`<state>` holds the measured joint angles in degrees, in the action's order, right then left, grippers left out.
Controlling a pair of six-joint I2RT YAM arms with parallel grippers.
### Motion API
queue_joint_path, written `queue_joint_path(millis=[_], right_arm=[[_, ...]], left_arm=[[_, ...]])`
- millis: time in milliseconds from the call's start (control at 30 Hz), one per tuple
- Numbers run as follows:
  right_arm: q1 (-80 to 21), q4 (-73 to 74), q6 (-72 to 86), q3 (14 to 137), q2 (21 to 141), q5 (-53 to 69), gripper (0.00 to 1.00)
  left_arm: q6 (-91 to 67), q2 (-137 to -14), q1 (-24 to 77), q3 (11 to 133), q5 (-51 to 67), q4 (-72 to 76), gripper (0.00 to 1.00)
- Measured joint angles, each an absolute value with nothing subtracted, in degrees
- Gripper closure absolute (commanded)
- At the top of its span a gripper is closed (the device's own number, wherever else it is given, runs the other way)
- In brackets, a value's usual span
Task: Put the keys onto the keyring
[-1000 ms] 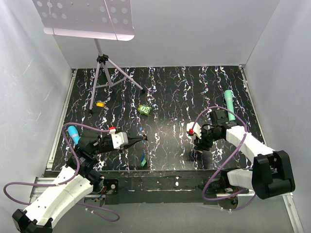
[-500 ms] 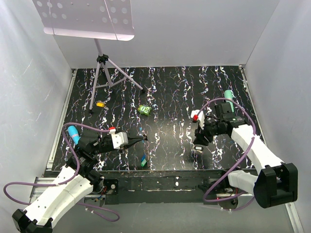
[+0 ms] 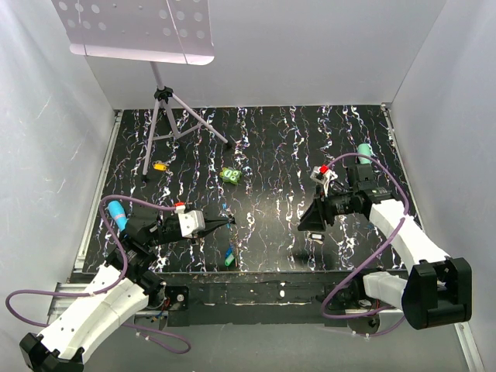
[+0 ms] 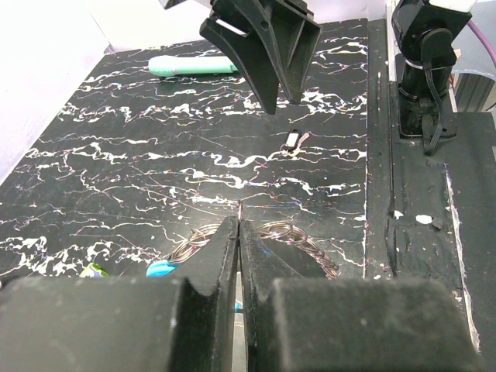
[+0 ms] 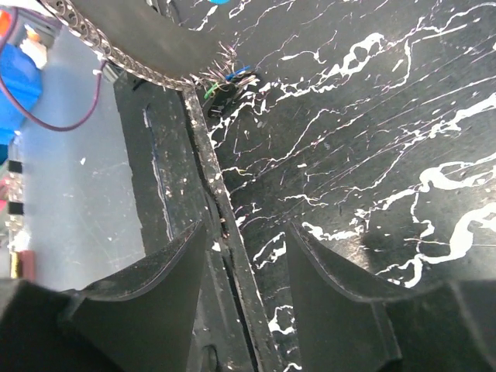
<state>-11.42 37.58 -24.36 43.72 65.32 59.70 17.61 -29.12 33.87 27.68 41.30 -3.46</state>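
- L gripper (image 4: 239,226): jaws pressed tight; keyring (image 4: 280,229) loops just under tips, gripped.
- R gripper (image 5: 246,231): jaws apart, nothing btwn.
- Teal key (image 3: 229,256) hangs from the keyring.

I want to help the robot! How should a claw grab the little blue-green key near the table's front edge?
Come in from the side and pinch the key across its coloured plastic part, one finger on each long side. It hangs from the keyring under the left gripper, so there is probably no room to come from above.
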Motion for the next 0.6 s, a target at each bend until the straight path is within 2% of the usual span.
queue_joint_path(millis=[600], right_arm=[[-10.8, 25.7, -9.6, 38.3, 65.7, 59.5, 0.45]], left_arm=[[18.0, -29.6, 33.8, 27.7, 41.3, -3.5, 1.0]])
